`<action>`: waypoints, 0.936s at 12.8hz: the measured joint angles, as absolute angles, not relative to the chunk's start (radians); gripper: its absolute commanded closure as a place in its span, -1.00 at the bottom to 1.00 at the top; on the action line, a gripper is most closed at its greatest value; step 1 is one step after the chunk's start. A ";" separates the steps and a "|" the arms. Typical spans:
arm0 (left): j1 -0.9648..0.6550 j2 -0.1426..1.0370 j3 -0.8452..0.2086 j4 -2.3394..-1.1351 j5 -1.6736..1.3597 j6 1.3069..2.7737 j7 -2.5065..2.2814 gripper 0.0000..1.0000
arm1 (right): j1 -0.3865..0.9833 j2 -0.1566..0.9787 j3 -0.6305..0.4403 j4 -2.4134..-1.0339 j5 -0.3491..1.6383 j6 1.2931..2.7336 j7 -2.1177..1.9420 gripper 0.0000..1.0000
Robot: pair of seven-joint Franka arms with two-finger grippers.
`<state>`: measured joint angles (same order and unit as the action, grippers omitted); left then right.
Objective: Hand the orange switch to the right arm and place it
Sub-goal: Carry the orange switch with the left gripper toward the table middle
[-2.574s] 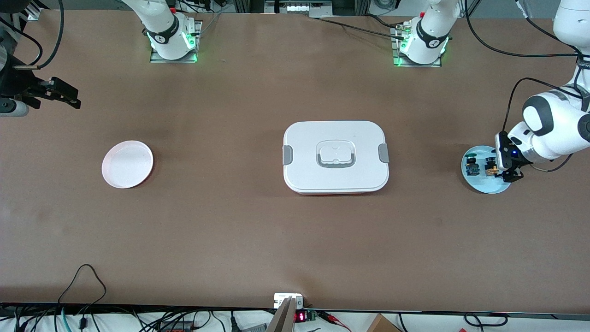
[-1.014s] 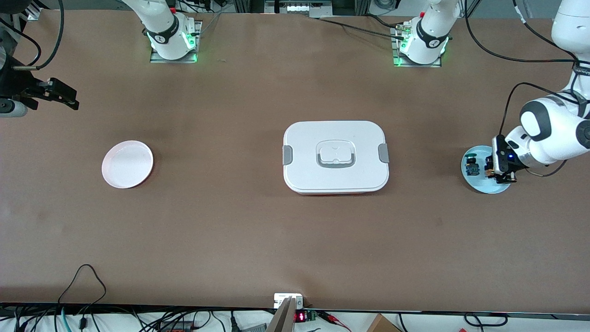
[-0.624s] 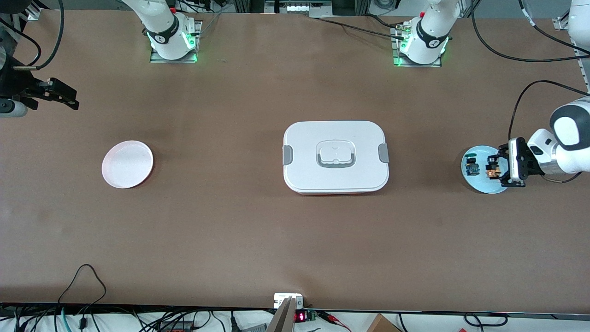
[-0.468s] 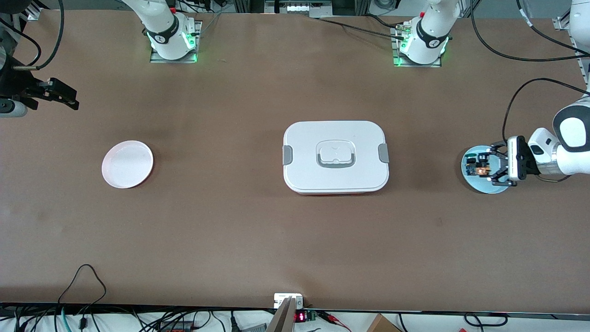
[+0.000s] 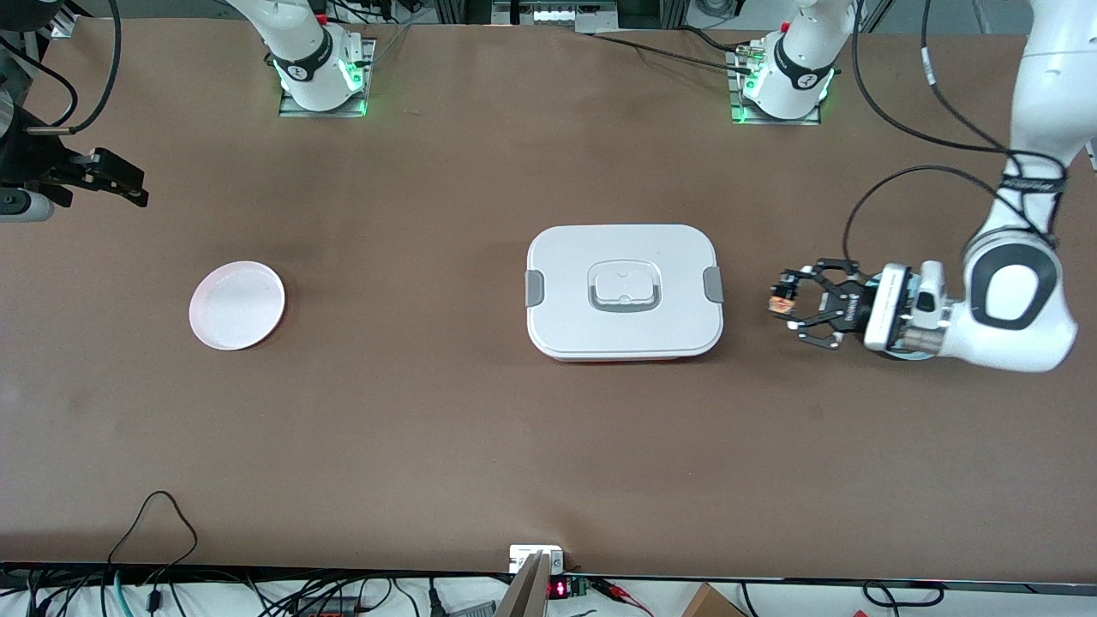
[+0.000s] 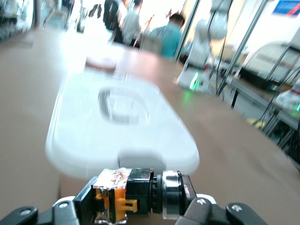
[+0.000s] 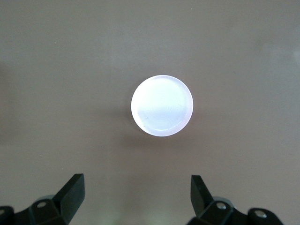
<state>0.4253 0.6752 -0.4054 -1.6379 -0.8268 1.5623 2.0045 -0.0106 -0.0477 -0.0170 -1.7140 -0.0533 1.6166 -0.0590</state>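
Note:
The orange switch (image 5: 781, 302), a tiny black block with orange parts, is gripped in my left gripper (image 5: 785, 305), which is shut on it and points sideways over the table just off the white box's end. The left wrist view shows the orange switch (image 6: 125, 194) lying across the left gripper (image 6: 133, 211), its silver collar to one side. At the right arm's end of the table my right gripper (image 5: 135, 183) waits open and empty in the air. In the right wrist view the right gripper (image 7: 137, 192) has its fingers wide apart above a pale pink plate (image 7: 161, 105).
A closed white box (image 5: 624, 291) with grey clips sits mid-table, and in the left wrist view the white box (image 6: 117, 126) is just ahead of the switch. The pale pink plate (image 5: 236, 305) lies toward the right arm's end. Cables run along the table's near edge.
My left gripper has lifted the orange switch off the light blue plate, turned to point sideways and carried it toward the white box. The right arm has not moved.

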 measured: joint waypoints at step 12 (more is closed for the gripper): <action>-0.130 0.690 -0.496 -1.458 -1.741 1.988 1.960 1.00 | -0.003 0.040 -0.013 -1.714 0.230 1.577 -0.061 -1.00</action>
